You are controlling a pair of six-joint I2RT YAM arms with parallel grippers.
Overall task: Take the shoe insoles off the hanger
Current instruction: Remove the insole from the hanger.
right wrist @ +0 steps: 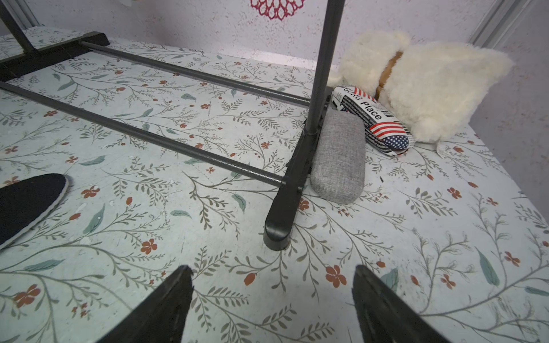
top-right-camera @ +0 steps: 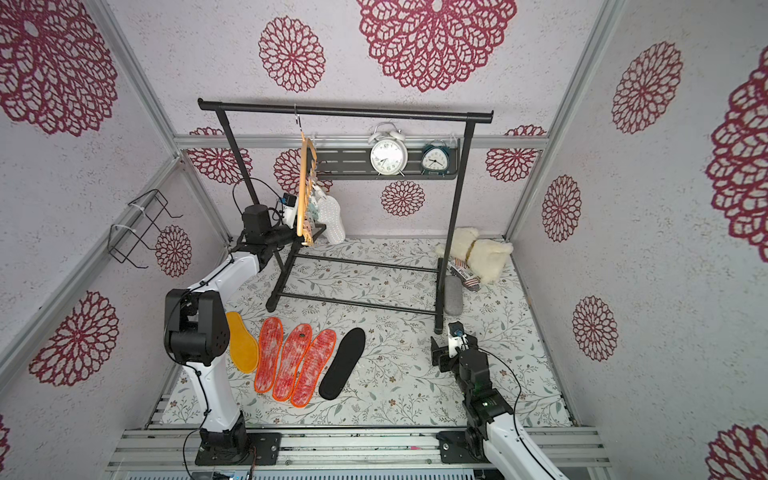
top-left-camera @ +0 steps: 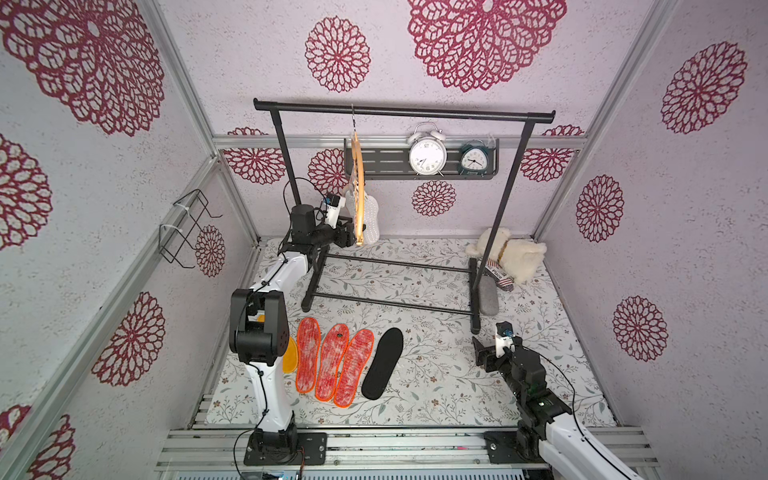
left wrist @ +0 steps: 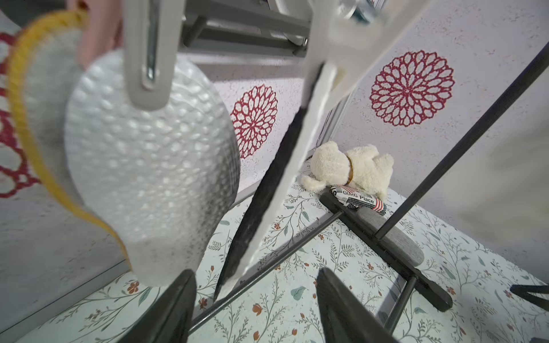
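Observation:
The hanger point(top-left-camera: 357, 174) hangs edge-on from the black rack point(top-left-camera: 399, 112), with insoles still clipped to it. In the left wrist view a pale dimpled insole point(left wrist: 148, 166), a yellow-edged one point(left wrist: 26, 98) and a black one with a white underside point(left wrist: 267, 190) hang from clothespins. My left gripper point(left wrist: 254, 277) is open, and the black insole's lower tip sits between its jaws, apart from both. On the table lie three red-speckled insoles point(top-left-camera: 330, 361), a black one point(top-left-camera: 382, 363) and a yellow one point(top-right-camera: 243, 340). My right gripper point(right wrist: 273, 273) is open over bare table.
Rack base bars point(top-left-camera: 390, 303) cross the table behind the laid-out insoles. A grey oblong case point(right wrist: 338, 157), a flag-printed case point(right wrist: 374, 121) and a cream plush toy point(top-left-camera: 511, 253) sit at the rack's right foot. Two alarm clocks point(top-left-camera: 428, 153) stand on a wall shelf.

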